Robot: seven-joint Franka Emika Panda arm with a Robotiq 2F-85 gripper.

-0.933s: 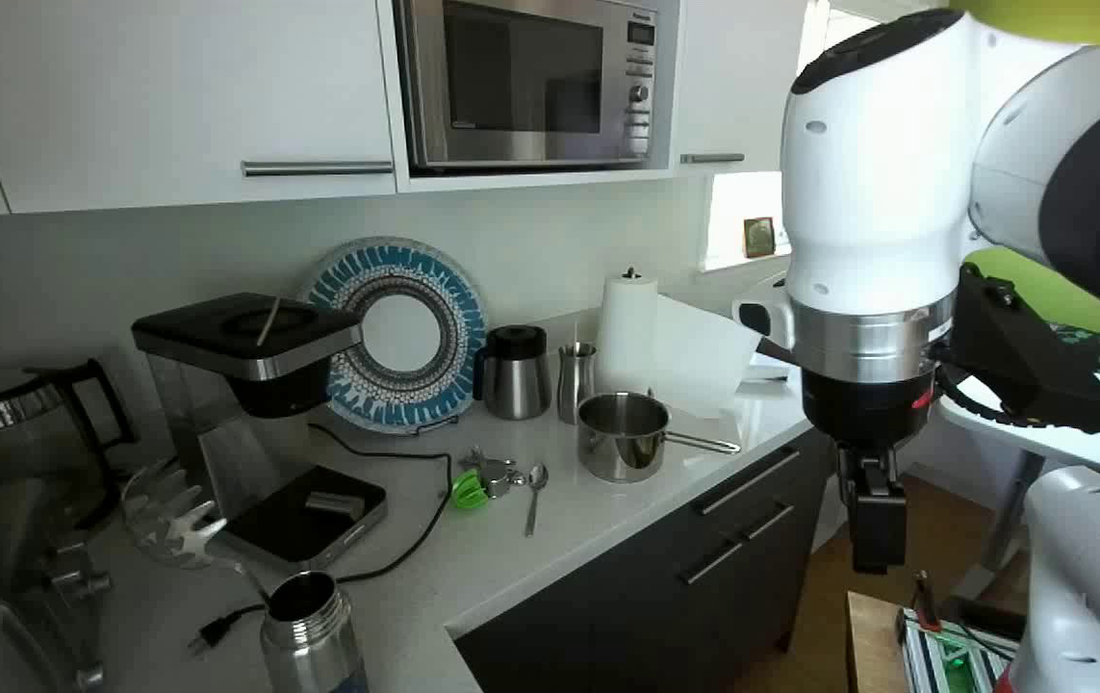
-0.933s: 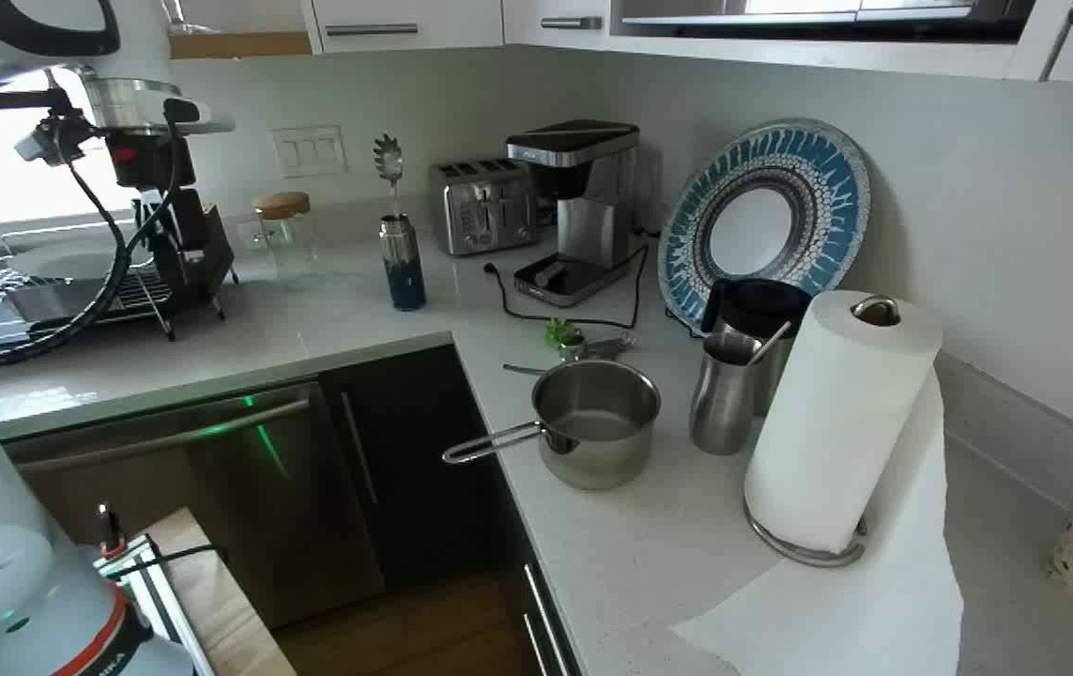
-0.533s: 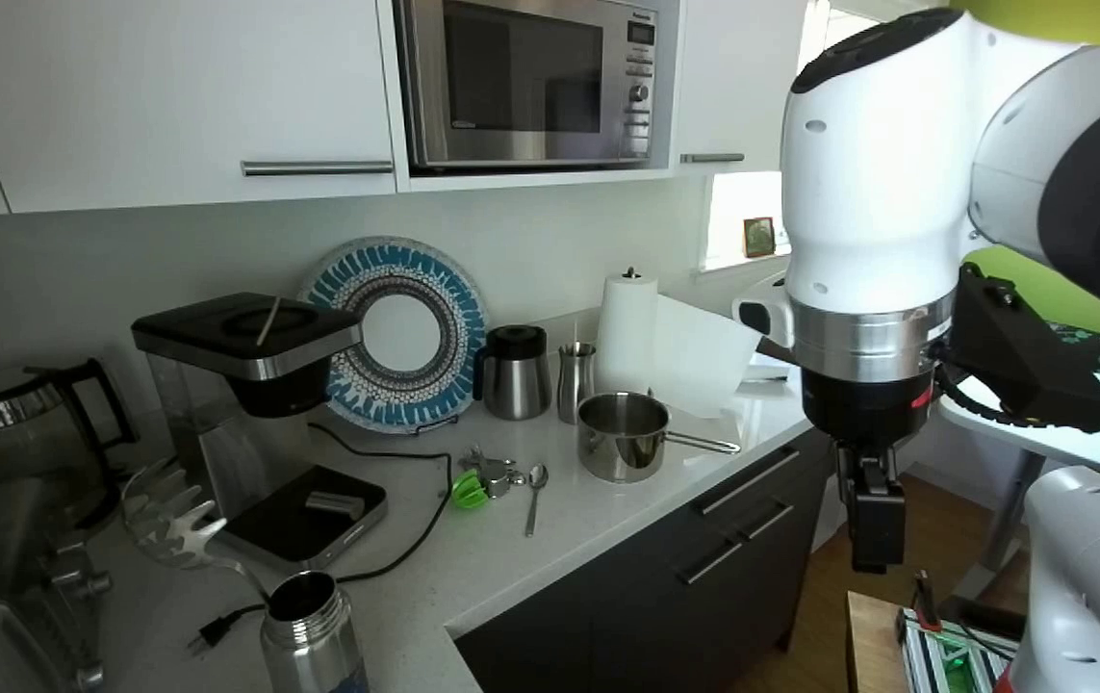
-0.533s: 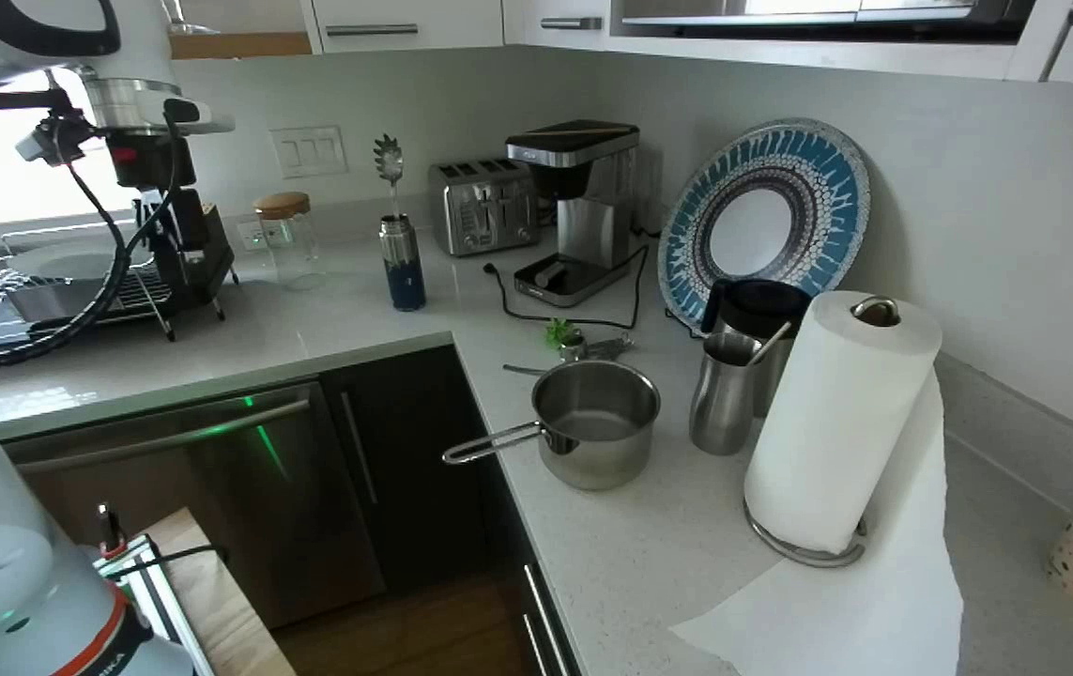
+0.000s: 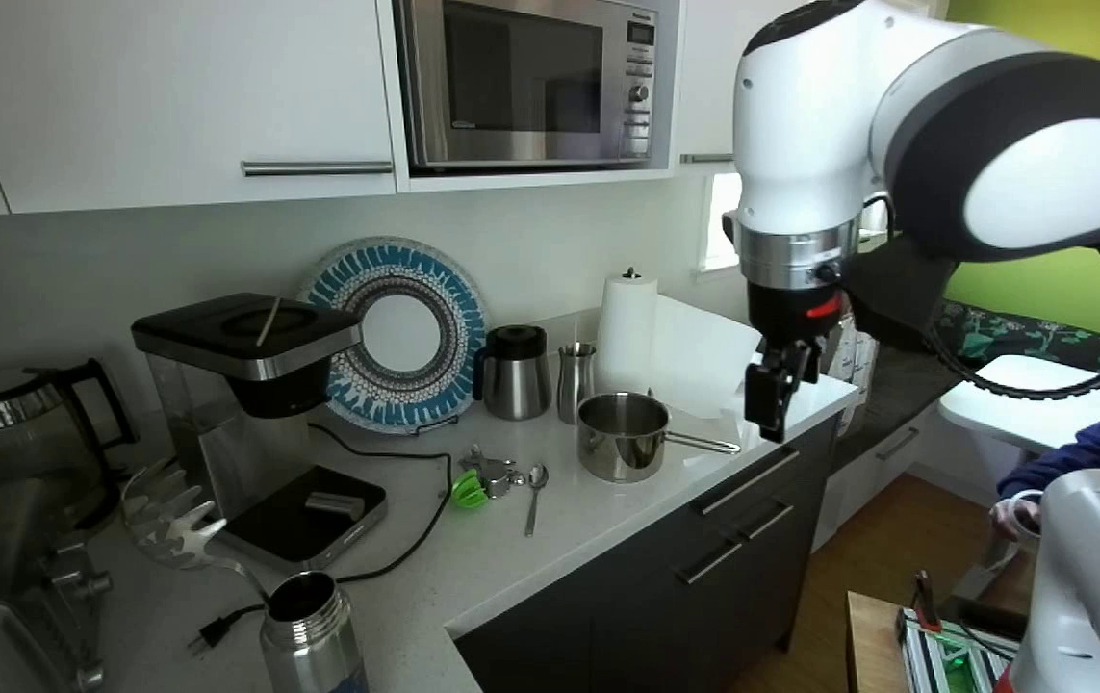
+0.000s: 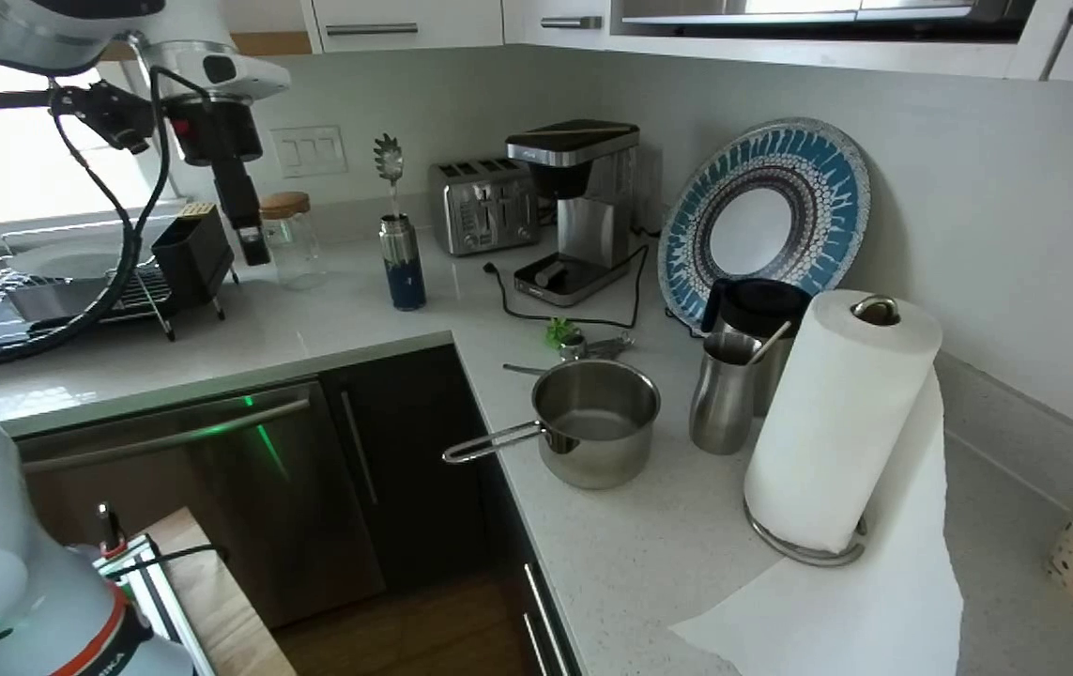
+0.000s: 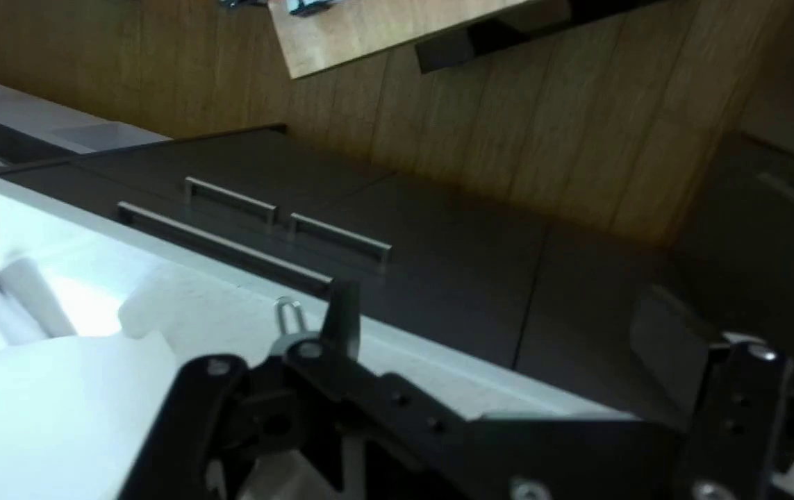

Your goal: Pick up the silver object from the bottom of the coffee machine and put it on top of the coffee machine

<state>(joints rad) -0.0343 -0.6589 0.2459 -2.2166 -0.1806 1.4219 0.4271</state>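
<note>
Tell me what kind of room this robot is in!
It looks like a kitchen: there's a microwave, a four-slot toaster and a coffee machine right next to the toaster.

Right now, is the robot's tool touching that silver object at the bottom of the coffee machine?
Apart. In both exterior views the tool hangs well away, with counter showing between it and the silver object on the drip tray.
</note>
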